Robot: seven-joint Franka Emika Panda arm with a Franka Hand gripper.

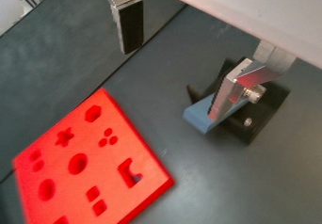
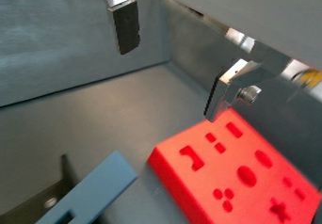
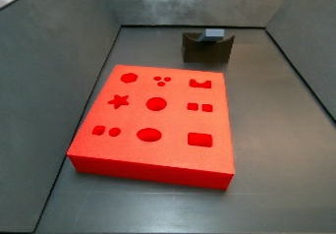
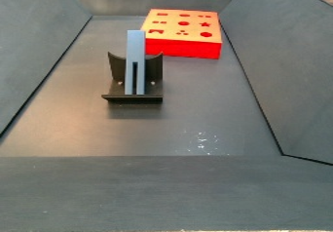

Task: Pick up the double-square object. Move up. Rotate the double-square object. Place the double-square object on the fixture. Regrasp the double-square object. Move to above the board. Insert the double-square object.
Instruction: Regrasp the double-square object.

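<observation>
Blue-grey double-square object [image 4: 135, 62] upright in fixture [image 4: 131, 86], near red board [image 3: 157, 120]. My gripper [image 1: 189, 54] above, jaws apart, empty.

Even, dim light; wrist views soft, tool [image 1: 189, 58] blurred.

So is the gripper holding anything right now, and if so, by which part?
Nothing is held. The gripper hangs open and empty above the floor; the double-square object stands upright in the fixture.
</observation>
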